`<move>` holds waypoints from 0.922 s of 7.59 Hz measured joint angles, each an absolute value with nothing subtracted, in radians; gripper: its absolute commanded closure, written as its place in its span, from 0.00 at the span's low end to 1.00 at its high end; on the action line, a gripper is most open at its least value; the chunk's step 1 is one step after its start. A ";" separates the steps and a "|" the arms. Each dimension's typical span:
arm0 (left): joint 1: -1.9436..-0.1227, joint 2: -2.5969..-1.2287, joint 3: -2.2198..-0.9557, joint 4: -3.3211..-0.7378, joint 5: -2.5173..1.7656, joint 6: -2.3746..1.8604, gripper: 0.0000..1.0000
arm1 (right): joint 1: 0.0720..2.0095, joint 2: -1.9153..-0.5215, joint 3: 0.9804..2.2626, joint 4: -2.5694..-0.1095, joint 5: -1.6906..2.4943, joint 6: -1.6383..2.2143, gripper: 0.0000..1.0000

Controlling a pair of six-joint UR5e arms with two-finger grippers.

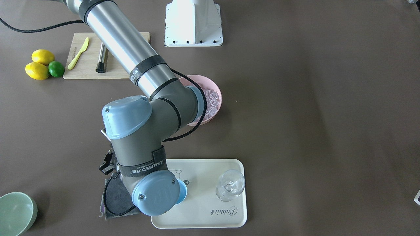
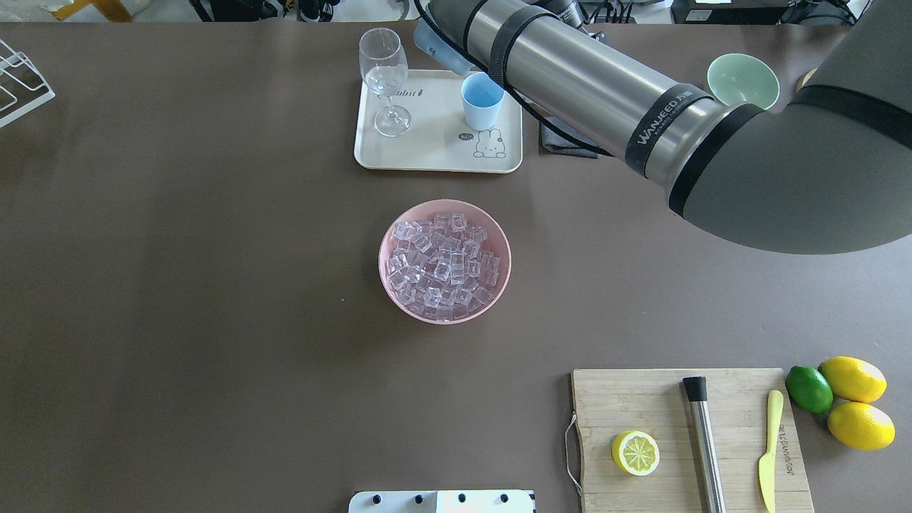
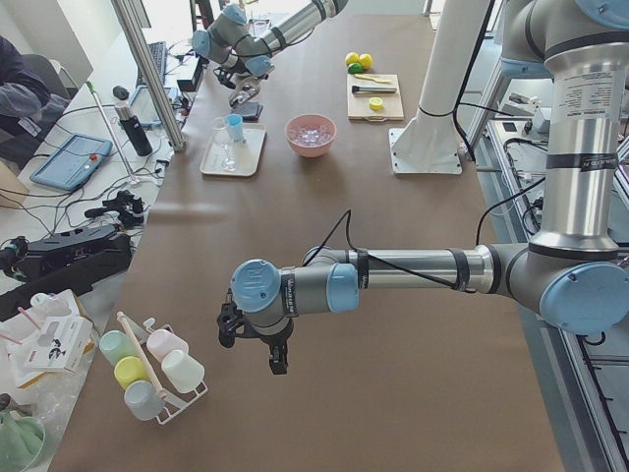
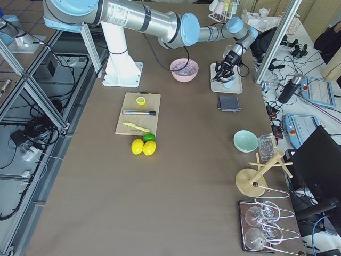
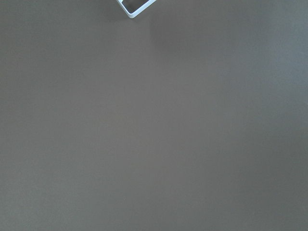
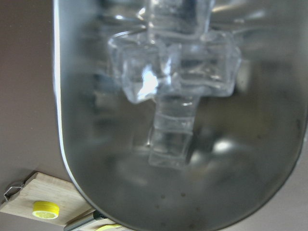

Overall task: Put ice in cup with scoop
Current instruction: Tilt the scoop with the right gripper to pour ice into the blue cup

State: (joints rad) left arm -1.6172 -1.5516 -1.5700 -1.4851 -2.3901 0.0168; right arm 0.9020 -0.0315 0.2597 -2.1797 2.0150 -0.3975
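Reaching across the surface, the right arm hangs its wrist over the near corner of the cream tray, hiding most of the light-blue cup from the front-facing camera. The right gripper hangs just above that cup in the right side view. Its jaws are closed on the steel scoop. The right wrist camera looks straight into the steel scoop, whose trough fills the frame and holds several cubes of ice bunched toward its upper part. The rest of the ice is heaped in the pink bowl at mid-surface, well apart from the tray. A clear wine glass stands upright on the tray beside the cup, apart from it.

The left gripper hovers over bare surface far from the tray, near a white wire rack. Whether its jaws are wide or narrow I cannot tell.

On the cutting board lie a lemon half, a steel cylinder and a yellow-green knife.
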 measured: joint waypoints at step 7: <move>-1.622 -1.562 -1.533 -1.485 -2.404 0.015 0.02 | 0.901 0.067 0.117 -2.204 1.921 -0.513 1.00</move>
State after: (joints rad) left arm -1.6223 -1.5624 -1.5330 -1.4850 -2.4037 0.0147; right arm 0.9006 0.0666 0.1169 -2.2042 1.9213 -0.5130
